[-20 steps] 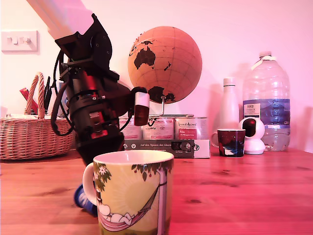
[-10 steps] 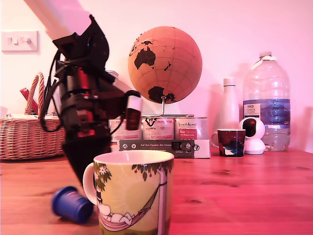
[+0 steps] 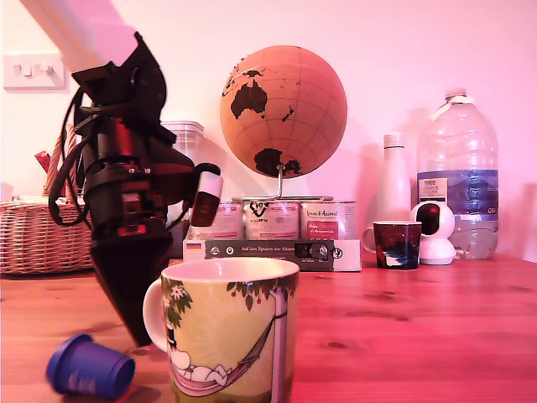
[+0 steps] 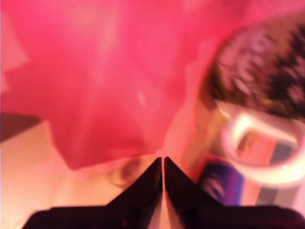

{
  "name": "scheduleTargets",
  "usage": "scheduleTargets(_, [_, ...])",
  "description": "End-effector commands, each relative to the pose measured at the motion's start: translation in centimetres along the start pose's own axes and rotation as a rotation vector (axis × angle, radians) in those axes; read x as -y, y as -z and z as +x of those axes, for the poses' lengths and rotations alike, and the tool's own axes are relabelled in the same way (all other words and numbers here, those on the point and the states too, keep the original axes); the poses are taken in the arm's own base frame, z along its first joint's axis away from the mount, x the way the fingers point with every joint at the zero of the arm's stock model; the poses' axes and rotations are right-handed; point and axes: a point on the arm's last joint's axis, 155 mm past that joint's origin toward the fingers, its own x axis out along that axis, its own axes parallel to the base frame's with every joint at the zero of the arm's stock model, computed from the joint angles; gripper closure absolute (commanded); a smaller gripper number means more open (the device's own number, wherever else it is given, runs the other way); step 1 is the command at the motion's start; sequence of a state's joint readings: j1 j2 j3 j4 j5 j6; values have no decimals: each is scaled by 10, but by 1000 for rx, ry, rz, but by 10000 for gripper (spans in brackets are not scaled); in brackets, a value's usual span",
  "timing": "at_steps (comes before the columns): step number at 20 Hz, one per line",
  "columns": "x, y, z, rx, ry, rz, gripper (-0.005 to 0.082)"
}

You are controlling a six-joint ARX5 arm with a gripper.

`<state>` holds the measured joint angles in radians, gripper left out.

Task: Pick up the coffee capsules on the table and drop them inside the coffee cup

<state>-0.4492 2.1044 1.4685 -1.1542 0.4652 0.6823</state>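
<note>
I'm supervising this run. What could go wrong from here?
1. The capsule lies on its side on the table, free of the tool; it may roll further off.
2. The tool is shut, so it must reopen before grasping.
3. The tool stands close beside the mug handle and could knock it.

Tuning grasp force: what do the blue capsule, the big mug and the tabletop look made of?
Capsule: likely plastic, matte dark blue, no shine. Mug: looks like glazed ceramic, thick white rim, printed hammock drawing. Table: wood, reddish-brown, with visible grain and dark knots.
</note>
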Motion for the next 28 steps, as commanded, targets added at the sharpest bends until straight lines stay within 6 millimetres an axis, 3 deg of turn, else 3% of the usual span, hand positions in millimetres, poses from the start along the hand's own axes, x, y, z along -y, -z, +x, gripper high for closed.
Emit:
scheduleTargets(1, [-7,-12,-11,77,-16,-5,791])
scheduleTargets(6, [-7,-45,-64,273,-152,12,791])
scheduleTargets(11, [5,-59,-104,458,-273,27,791])
scheduleTargets(18, [13,-44,-120,646,-398,-12,791])
scheduleTargets(28, [26,-9,-122,855,-482,-3,791])
